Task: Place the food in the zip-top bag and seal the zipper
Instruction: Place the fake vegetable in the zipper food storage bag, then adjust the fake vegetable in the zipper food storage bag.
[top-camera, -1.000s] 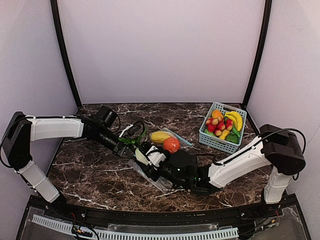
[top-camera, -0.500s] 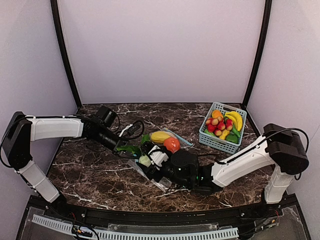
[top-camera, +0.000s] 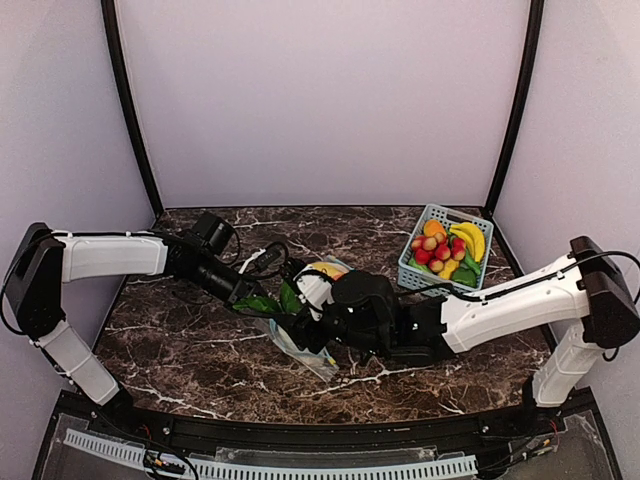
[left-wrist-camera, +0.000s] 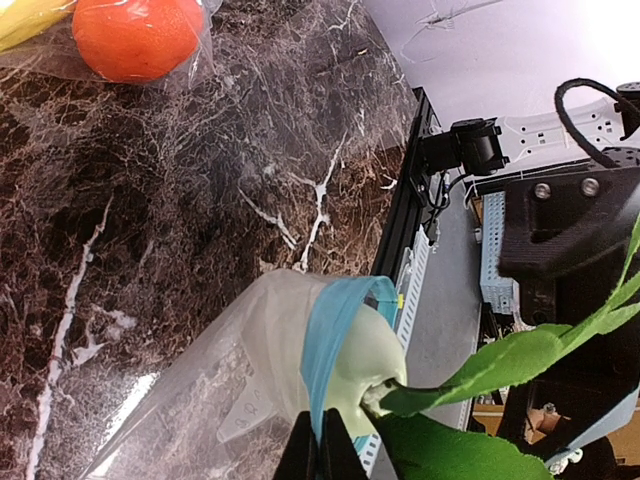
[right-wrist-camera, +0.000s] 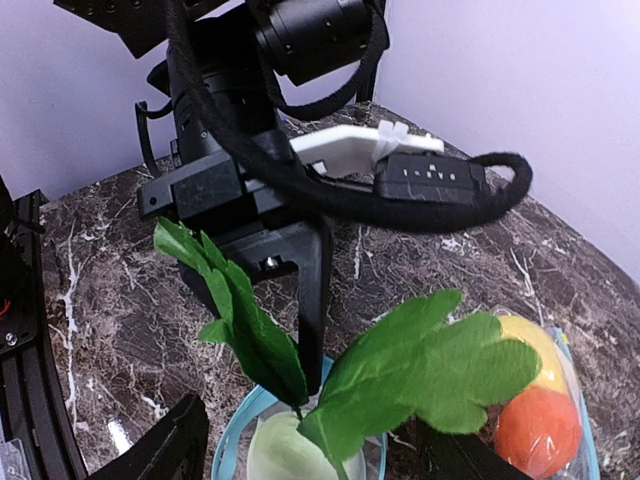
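Note:
The clear zip-top bag (left-wrist-camera: 215, 385) lies on the marble with its blue zipper rim (right-wrist-camera: 235, 415) held open. My left gripper (left-wrist-camera: 322, 452) is shut on that rim. A white oblong food (right-wrist-camera: 285, 452) with green leaves (right-wrist-camera: 420, 370) sits in the bag's mouth, the leaves sticking out. An orange-red ball (right-wrist-camera: 540, 430) and a yellow oblong (right-wrist-camera: 530, 345) lie in another bag behind this one. My right gripper (right-wrist-camera: 320, 455) hangs over the mouth, open, with a finger on each side of the white food and touching nothing. From above, the right gripper (top-camera: 297, 325) hides the ball.
A blue-grey basket (top-camera: 415, 275) with several more toy fruits stands at the back right. The black table frame and cable tray (left-wrist-camera: 440, 260) run along the near edge. Bare marble lies left of the bag and in front of it.
The right gripper's jaws have widened and let go of the white food, which now rests in the bag's mouth. The right wrist has swung up and back over the bag. The left gripper stays shut.

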